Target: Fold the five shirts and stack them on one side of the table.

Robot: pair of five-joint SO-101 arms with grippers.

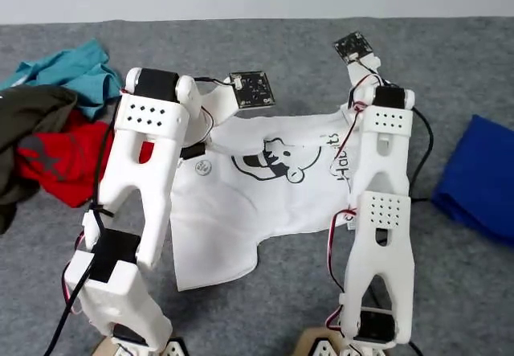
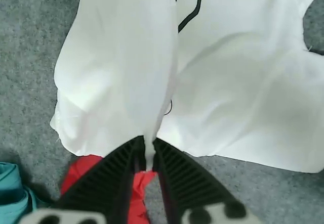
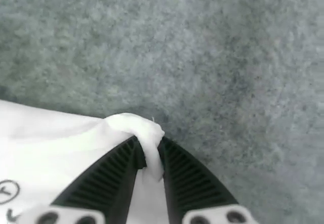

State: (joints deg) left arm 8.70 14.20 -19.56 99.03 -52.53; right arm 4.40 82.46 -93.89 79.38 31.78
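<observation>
Grey felt-covered table (image 1: 289,51) is carrying five shirts. White shirt (image 1: 233,219) with a bear print is lying spread out mid-table, and it's creasing in places. On the left side, the teal shirt (image 1: 68,71), red shirt (image 1: 60,163) and dark olive shirt (image 1: 28,115) are sitting bunched in one heap, with the olive overlapping the red. Blue shirt (image 1: 482,175) is lying at the right edge, apart from the white shirt.
</observation>
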